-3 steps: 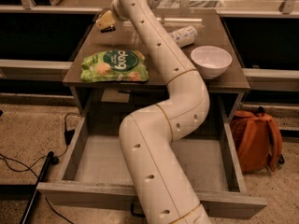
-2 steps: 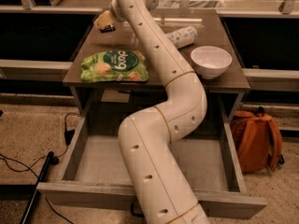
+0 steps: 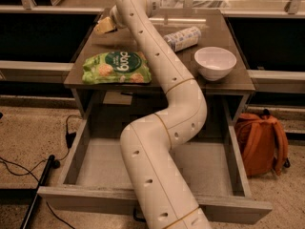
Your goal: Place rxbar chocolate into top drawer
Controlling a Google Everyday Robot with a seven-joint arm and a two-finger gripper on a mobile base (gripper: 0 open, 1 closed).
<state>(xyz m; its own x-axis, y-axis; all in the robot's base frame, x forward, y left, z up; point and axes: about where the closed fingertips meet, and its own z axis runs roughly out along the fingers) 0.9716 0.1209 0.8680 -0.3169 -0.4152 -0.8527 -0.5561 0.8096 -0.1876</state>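
The top drawer (image 3: 97, 162) stands pulled open below the tabletop, and its plain grey bottom is bare where the arm does not cover it. My arm rises from the bottom of the view, crosses over the drawer and reaches up over the table. My gripper (image 3: 105, 26) is at the table's far left corner, low over the surface. The rxbar chocolate does not show; the gripper and arm hide the spot beneath them.
A green-and-white snack bag (image 3: 116, 67) lies at the table's front left. A clear plastic bottle (image 3: 182, 38) lies on its side at the back, and a white bowl (image 3: 215, 62) stands at the right. An orange backpack (image 3: 262, 141) sits on the floor right of the drawer. Cables (image 3: 28, 168) lie on the floor at the left.
The gripper has shifted slightly down and to the left at the table's far left corner. Nothing else has moved.
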